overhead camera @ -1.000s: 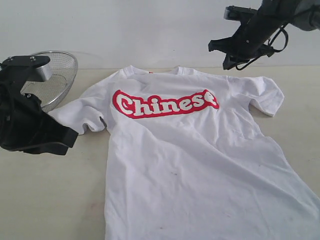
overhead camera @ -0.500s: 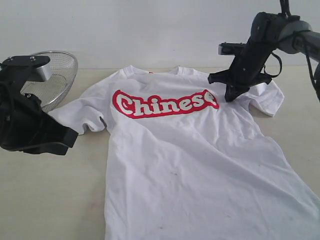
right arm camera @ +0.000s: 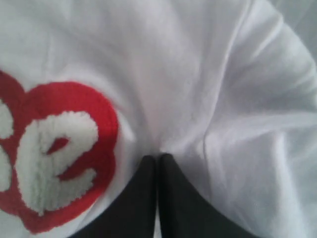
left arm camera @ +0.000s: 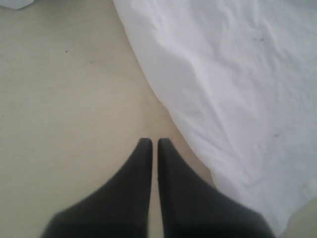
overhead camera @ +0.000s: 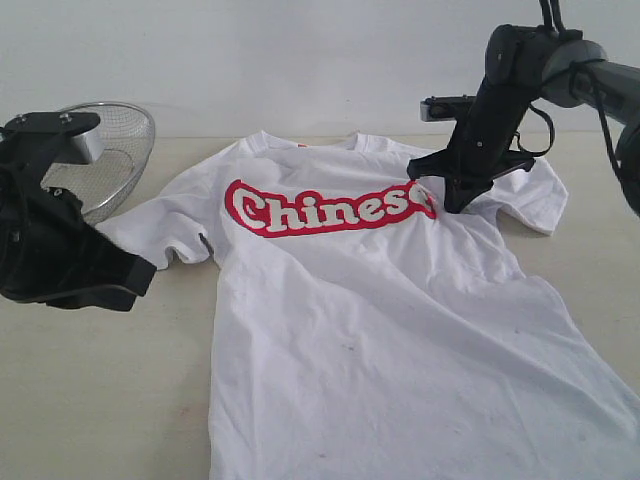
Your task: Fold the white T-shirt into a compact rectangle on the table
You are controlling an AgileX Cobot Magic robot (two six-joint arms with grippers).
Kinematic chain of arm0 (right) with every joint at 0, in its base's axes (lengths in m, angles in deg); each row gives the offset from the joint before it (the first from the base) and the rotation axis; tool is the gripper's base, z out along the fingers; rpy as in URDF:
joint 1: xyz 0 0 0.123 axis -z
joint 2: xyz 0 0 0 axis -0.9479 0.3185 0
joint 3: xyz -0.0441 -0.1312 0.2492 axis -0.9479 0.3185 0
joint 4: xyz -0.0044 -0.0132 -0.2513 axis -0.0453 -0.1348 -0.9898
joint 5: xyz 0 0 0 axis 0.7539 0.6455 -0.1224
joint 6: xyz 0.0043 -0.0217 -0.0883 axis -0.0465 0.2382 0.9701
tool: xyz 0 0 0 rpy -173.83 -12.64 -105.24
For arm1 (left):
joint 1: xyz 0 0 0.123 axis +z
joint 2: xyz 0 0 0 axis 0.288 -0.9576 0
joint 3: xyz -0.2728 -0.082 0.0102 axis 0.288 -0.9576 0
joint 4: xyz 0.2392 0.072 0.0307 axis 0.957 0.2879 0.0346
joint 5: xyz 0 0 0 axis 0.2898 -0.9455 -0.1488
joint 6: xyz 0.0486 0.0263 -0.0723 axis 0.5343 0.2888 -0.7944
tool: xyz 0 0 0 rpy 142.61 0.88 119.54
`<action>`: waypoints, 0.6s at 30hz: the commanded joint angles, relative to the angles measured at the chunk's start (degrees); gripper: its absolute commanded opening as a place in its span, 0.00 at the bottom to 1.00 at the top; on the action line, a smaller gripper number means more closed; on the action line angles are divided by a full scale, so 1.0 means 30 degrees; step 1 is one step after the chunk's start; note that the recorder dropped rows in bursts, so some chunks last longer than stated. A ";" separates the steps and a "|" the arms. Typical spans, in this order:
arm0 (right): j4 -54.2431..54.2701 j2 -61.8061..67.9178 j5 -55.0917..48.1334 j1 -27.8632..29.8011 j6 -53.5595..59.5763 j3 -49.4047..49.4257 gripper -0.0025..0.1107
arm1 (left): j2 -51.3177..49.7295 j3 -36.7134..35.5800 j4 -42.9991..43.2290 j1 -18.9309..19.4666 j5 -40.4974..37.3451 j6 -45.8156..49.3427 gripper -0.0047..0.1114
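Cloth puckered at the tips of the right gripper (right arm camera: 157, 156): fingers pressed together, down on the white T-shirt (overhead camera: 380, 300) just beside the last "e" of the red lettering (overhead camera: 330, 208), near the sleeve on that side. Lies chest-up across the table (overhead camera: 100, 380), mostly flat, lightly wrinkled, collar toward the far edge. Left gripper (left arm camera: 154, 144) closed on nothing, tips almost touching, above bare tabletop just beside the shirt's edge. Wire-mesh basket (overhead camera: 125, 150) behind the left arm, near the other sleeve.
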 commanded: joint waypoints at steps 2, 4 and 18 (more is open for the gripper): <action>0.0790 -0.0914 -0.0343 -0.0023 0.0356 0.0189 0.02 | 0.0126 -0.0081 0.0053 -0.0067 -0.0185 0.0061 0.08; 0.0873 -0.1619 -0.0343 0.0010 0.0356 0.0189 0.02 | 0.0126 -0.0081 0.0053 -0.0067 -0.0185 0.0061 0.08; 0.0569 -0.1012 0.3264 0.0938 -0.1156 -0.2230 0.02 | 0.0126 -0.0081 0.0053 -0.0067 -0.0265 0.0061 0.08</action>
